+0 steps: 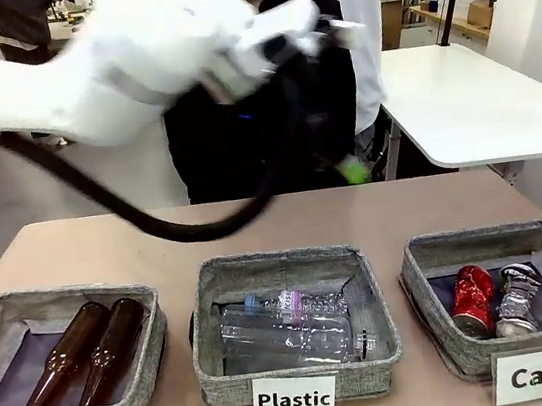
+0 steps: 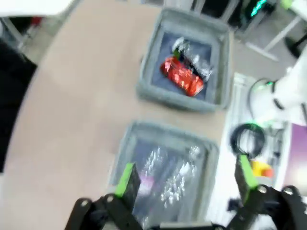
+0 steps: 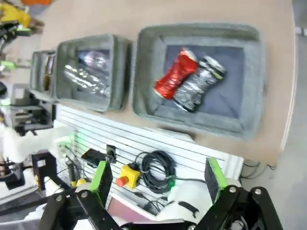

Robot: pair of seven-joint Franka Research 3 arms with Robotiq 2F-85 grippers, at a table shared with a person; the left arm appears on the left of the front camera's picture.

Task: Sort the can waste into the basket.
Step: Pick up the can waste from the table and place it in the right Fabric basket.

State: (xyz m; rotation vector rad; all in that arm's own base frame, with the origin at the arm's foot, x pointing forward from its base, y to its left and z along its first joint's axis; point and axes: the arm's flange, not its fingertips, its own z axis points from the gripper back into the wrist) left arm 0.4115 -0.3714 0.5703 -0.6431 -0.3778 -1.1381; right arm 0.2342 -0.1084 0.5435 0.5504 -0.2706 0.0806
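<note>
Down at the near edge of the table, the basket (image 1: 438, 316) with the "Can" card (image 1: 536, 375) sits at the robot's right end of the row, and both cans are lying inside it. The red can (image 1: 473, 300) and the silver-grey can (image 1: 515, 300) lie side by side, touching, long axes running roughly from near edge to far edge in the front view. By the look of it, the sorting is done: no can shows out on the bare tabletop.

From the right wrist view, the right gripper (image 3: 158, 175) hangs over the near edge of the table with its jaws spread wide and nothing between them. The basket (image 3: 148, 67) lies straight ahead of it, red can (image 3: 175, 74) beside silver-grey can (image 3: 199, 86), their long axes running diagonally across that picture. This arm looks the nearer of the two to the cans.

Further out, the left gripper (image 2: 184, 184) is also wide open and empty. It hovers over the middle basket (image 2: 125, 143) of clear plastic bottles (image 2: 172, 177), with the can basket (image 2: 148, 72) one bin beyond its fingertips.

In the front view the left arm (image 1: 130, 61) is a blurred white sweep high above the far side of the table, well clear of all three baskets, so it reads as being in motion. If anything remains, I judge it is only for the arms to pull clear.
</note>
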